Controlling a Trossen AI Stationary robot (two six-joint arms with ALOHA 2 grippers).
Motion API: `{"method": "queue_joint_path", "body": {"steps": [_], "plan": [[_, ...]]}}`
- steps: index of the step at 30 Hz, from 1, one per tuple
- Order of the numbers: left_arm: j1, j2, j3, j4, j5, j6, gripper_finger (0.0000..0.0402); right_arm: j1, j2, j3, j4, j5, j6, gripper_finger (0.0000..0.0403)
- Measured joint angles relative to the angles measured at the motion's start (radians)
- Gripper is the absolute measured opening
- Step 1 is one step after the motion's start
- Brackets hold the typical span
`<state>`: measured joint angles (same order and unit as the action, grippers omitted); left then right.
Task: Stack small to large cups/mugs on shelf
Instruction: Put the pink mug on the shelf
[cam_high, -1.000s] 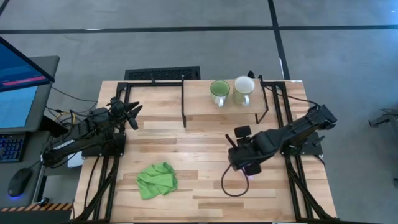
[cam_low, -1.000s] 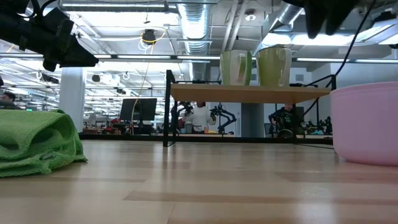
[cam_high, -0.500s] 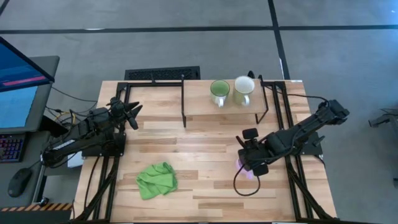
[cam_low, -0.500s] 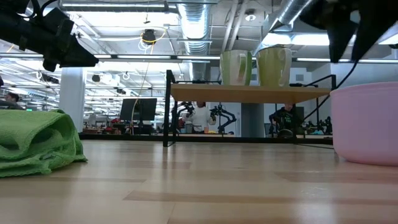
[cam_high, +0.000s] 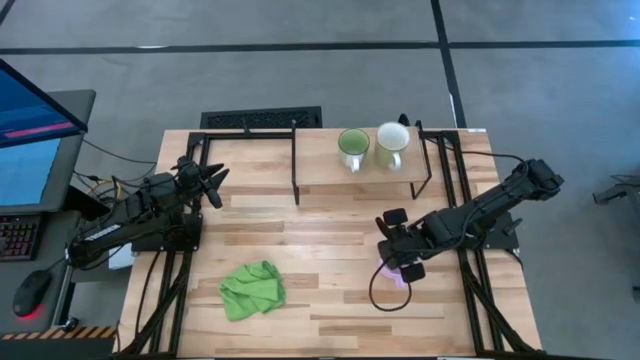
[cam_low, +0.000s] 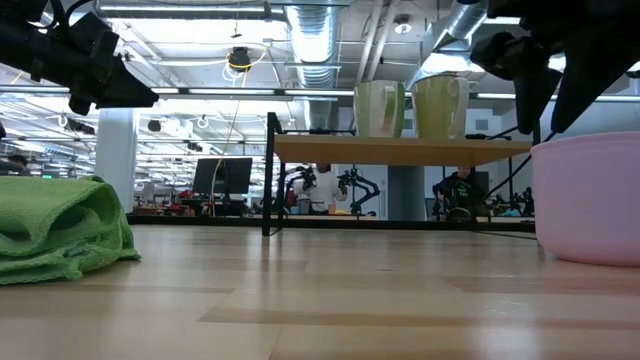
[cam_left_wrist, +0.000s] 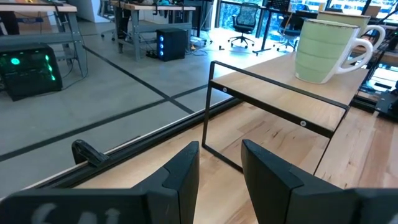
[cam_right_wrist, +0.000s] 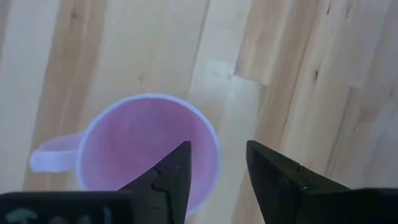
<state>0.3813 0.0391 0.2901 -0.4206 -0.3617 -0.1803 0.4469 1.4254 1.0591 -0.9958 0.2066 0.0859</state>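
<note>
A lilac mug (cam_right_wrist: 146, 146) stands upright on its base on the table's right half and also shows in the high view (cam_high: 389, 276) and the low view (cam_low: 590, 195). My right gripper (cam_right_wrist: 217, 171) hangs open just above its rim, pointing down, one finger over the hollow and one outside the wall. A green mug (cam_high: 352, 147) and a cream mug (cam_high: 391, 143) stand side by side on the shelf (cam_high: 320, 170). My left gripper (cam_left_wrist: 219, 168) waits open and empty at the table's left.
A crumpled green cloth (cam_high: 252, 289) lies near the table's front, left of centre. The shelf's black legs (cam_high: 296, 185) stand on the far half of the table. Bare shelf board (cam_left_wrist: 273, 87) lies left of the green mug (cam_left_wrist: 323, 46).
My right gripper has come down toward the lilac mug and shifted a little toward the table's right edge, staying open. The mug has stayed where it was.
</note>
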Motion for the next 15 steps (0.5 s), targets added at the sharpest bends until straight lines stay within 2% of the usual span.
{"method": "queue_joint_path", "body": {"steps": [15], "plan": [[0.0, 0.0, 0.0, 0.0, 0.0, 0.0, 0.011, -0.016, 0.002, -0.001, 0.035, -0.052, -0.018, 0.0173]]}}
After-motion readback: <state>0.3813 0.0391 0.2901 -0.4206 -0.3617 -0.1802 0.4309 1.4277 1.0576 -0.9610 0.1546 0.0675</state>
